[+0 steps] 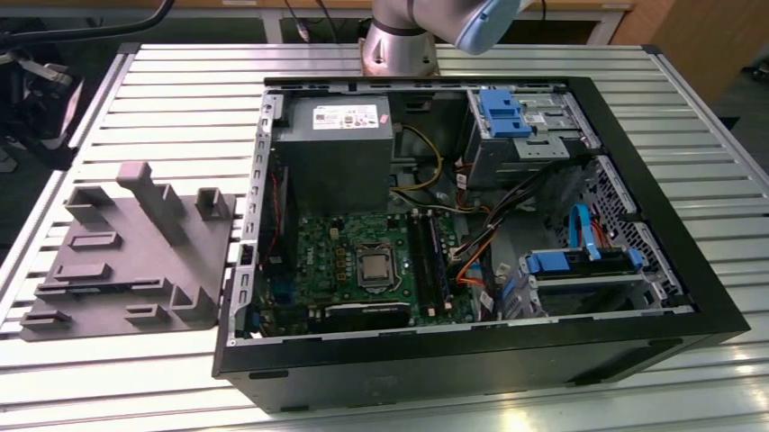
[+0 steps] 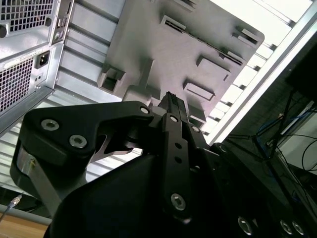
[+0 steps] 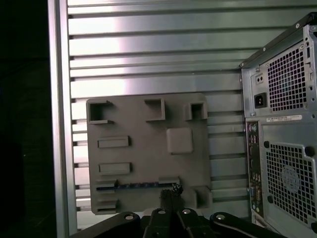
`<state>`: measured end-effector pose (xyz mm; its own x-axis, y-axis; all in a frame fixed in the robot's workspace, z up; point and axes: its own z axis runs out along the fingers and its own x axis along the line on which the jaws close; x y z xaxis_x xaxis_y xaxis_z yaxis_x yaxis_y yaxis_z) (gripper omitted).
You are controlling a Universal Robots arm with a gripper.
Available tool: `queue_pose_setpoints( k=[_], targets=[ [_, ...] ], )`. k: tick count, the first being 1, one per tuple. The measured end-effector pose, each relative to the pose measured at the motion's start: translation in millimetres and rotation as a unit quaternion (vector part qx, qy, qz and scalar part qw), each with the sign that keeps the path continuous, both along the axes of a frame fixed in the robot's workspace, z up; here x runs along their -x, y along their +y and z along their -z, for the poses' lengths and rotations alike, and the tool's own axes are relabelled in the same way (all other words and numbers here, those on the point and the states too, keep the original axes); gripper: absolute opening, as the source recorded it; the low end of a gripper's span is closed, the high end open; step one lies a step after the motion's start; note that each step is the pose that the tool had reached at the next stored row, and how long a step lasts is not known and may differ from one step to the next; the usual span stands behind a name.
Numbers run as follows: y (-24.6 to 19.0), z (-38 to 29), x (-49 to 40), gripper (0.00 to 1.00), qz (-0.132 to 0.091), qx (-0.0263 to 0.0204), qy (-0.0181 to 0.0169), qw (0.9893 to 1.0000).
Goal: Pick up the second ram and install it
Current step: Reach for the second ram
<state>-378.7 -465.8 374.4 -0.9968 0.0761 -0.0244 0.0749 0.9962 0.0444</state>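
Gripper hovering over grey holder, fingers pressed together, pretty sure nothing in them. Second ram lying in slot along holder's edge, well below the fingertips. Holder sitting at exterior view's left of open PC case, not touching; bare slatted table running all around it.

**Exterior view:** The arm, at 12 o'clock of the computer case, is cut off by the picture's edge just above its base. The slot contents of the gray fixture, at the case's 9 o'clock, are too small to tell.

**First wrist view:** The tool covers one end of the second ram. The tool's body is cut off by the edge.

**Second wrist view:** The tool's body hides a small part of the gray fixture.
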Motion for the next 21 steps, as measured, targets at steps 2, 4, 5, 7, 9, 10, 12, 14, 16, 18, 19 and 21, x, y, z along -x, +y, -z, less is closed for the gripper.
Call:
queue_pose_setpoints(
  k=[2, 4, 5, 7, 9, 10, 12, 14, 16, 18, 19, 21],
  targets=[
    [-0.2, 0.4, 1.0, 0.11, 0.0, 0.0, 0.0, 1.0],
    [-0.4, 0.8, 2.2, 0.11, 0.0, 0.0, 0.0, 1.0],
    [-0.6, 1.0, 2.7, 0.11, 0.0, 0.0, 0.0, 1.0],
    [-0.8, 1.3, 4.2, 0.11, 0.0, 0.0, 0.0, 1.0],
    [-1.0, 1.7, 5.4, 0.11, 0.0, 0.0, 0.0, 1.0],
    [-1.1, 1.8, 5.9, 0.11, 0.0, 0.0, 0.0, 1.0],
    [-1.2, 2.1, 6.9, 0.11, 0.0, 0.0, 0.0, 1.0],
    [-1.4, 2.4, 7.8, 0.11, 0.0, 0.0, 0.0, 1.0],
    [-1.5, 2.7, 8.8, 0.11, 0.0, 0.0, 0.0, 1.0],
    [-1.6, 3.0, 9.8, 0.11, 0.0, 0.0, 0.0, 1.0],
    [-1.7, 3.2, 10.2, 0.11, 0.0, 0.0, 0.0, 1.0],
    [-1.8, 3.5, 11.0, 0.11, 0.0, 0.0, 0.0, 1.0]
  ],
)
